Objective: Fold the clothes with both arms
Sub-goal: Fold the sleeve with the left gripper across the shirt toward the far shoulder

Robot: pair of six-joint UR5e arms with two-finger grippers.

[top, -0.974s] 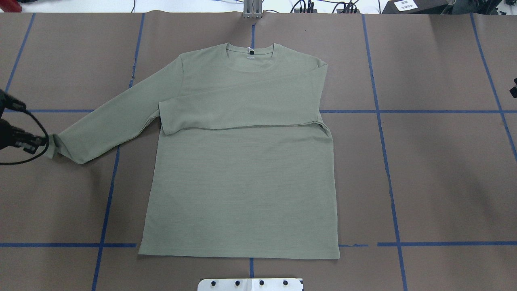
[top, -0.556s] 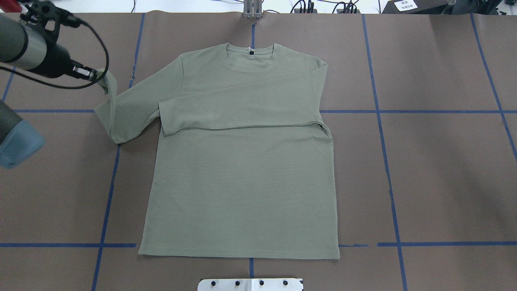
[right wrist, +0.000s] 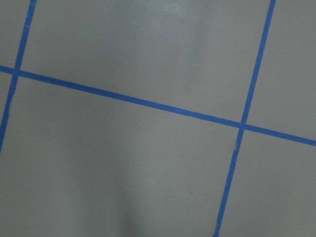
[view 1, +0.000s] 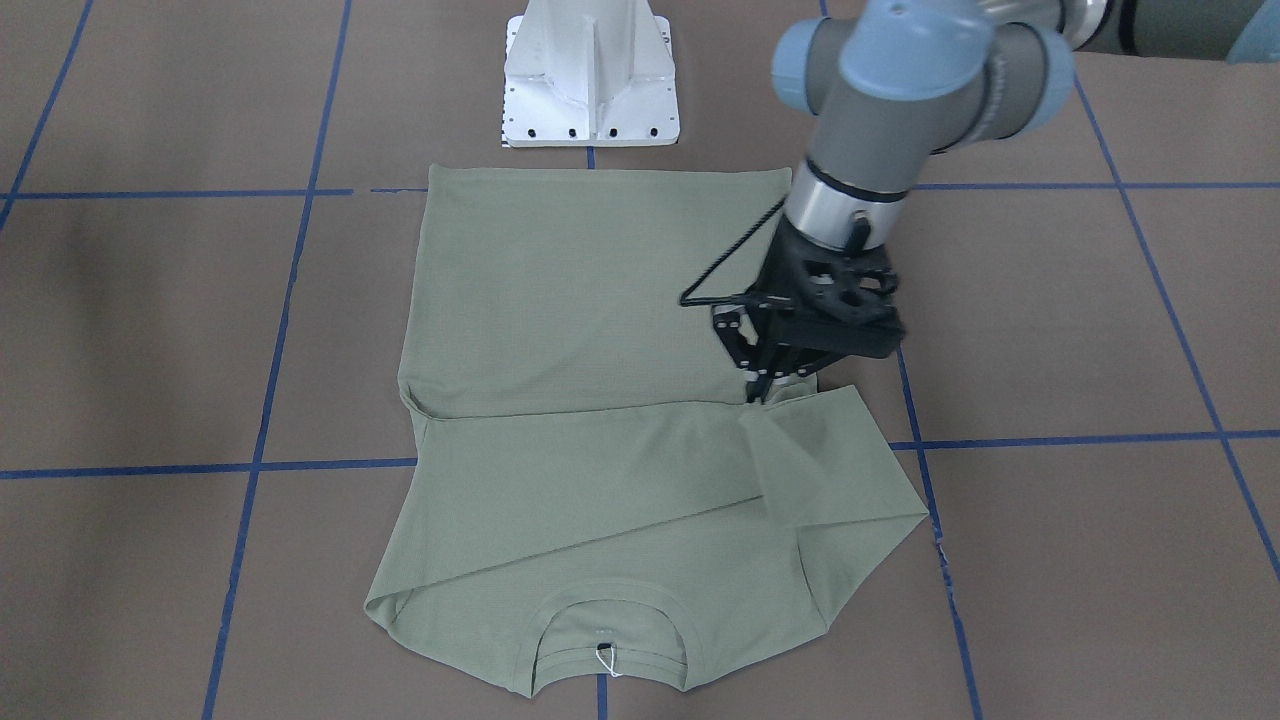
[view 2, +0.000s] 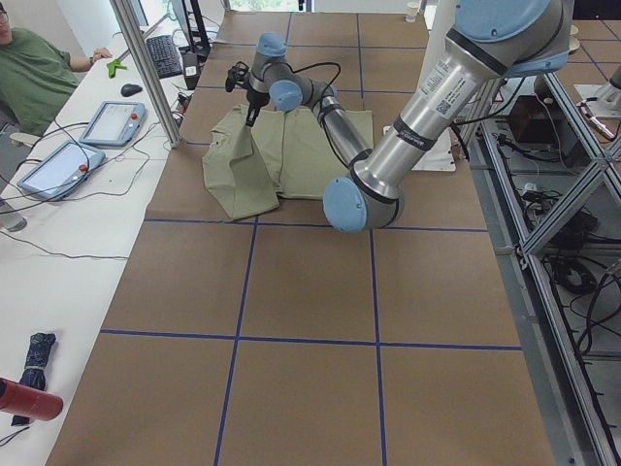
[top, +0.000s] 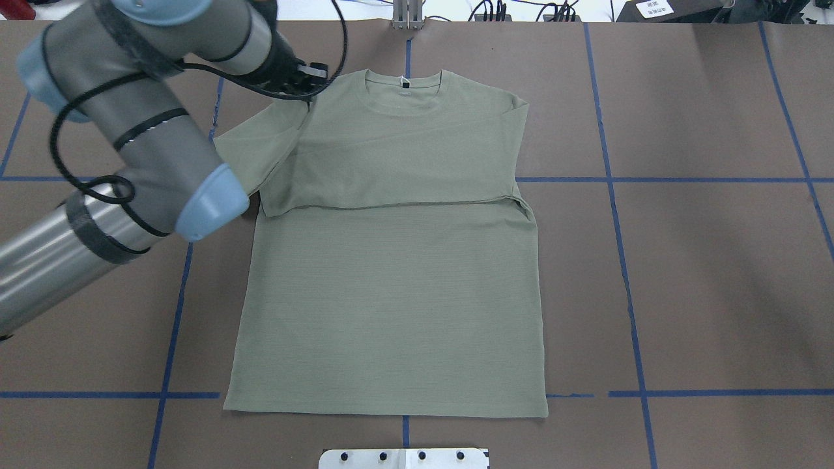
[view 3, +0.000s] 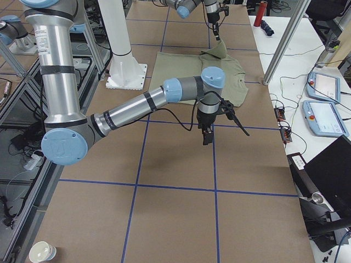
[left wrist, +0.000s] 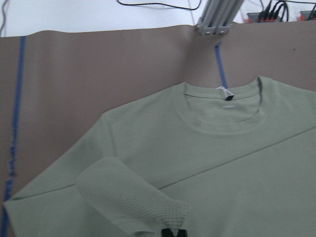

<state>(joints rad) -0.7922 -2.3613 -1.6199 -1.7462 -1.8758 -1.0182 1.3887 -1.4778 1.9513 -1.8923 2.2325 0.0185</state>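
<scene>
The sage-green shirt (top: 391, 293) lies flat on the brown table, collar (top: 404, 88) at the far edge. One sleeve (top: 391, 169) lies folded across the chest. My left gripper (top: 306, 81) is shut on the other sleeve's cuff (left wrist: 133, 202) and holds it lifted over the shoulder, near the collar. In the front view the left gripper (view 1: 770, 385) hangs above the shirt (view 1: 560, 300) with the sleeve (view 1: 830, 470) draped below it. My right gripper (view 3: 207, 134) hovers over bare table away from the shirt; it shows only in the right side view, so I cannot tell if it is open.
The white pedestal base (view 1: 590, 75) stands at the shirt's hem side. Blue tape lines (top: 625, 260) grid the brown table. An aluminium post (top: 407, 16) stands behind the collar. A side table with tablets (view 2: 112, 121) and an operator (view 2: 34, 73) runs along the far edge.
My left arm has swung in from the left edge, lifting the sleeve cuff off the table and carrying it up and rightward to the shoulder near the collar. The sleeve now doubles over itself.
</scene>
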